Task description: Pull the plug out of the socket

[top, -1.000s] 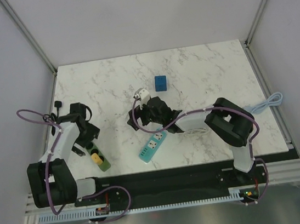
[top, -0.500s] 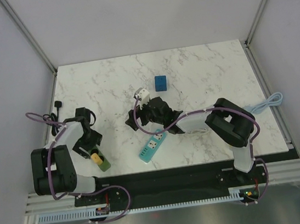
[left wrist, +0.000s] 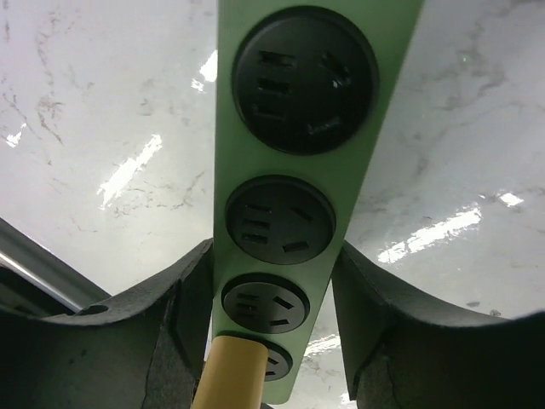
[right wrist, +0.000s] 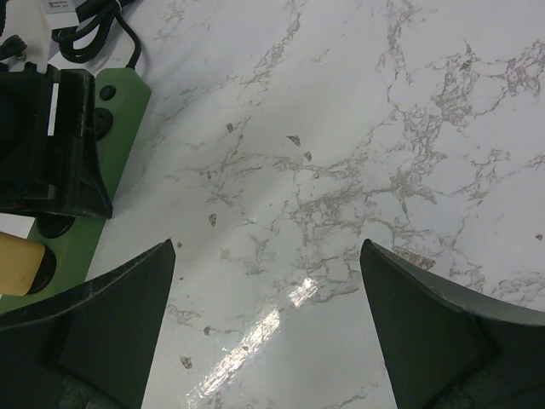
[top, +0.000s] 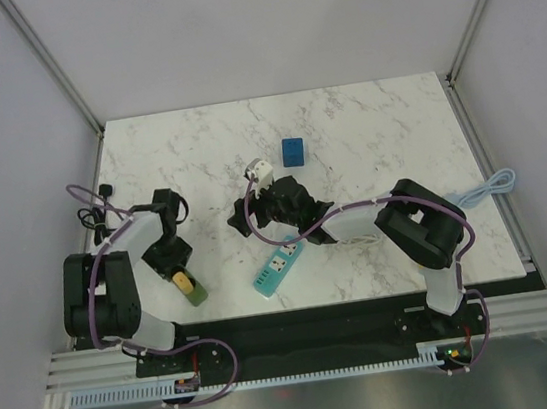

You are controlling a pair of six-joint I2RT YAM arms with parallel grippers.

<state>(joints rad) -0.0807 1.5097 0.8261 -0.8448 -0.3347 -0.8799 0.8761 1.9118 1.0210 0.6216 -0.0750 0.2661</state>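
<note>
Plug [top: 179, 280] sits in the end outlet of the green socket strip [top: 197, 295] at the table's [top: 365, 132] near-left corner, the left gripper [top: 168, 259] straddling the strip, whether clamped I cannot tell, while the right gripper [top: 255, 217] hangs wide open mid-table.

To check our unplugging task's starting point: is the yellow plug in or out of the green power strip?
In. The left wrist view shows the yellow plug seated in the green power strip's end socket.
</note>
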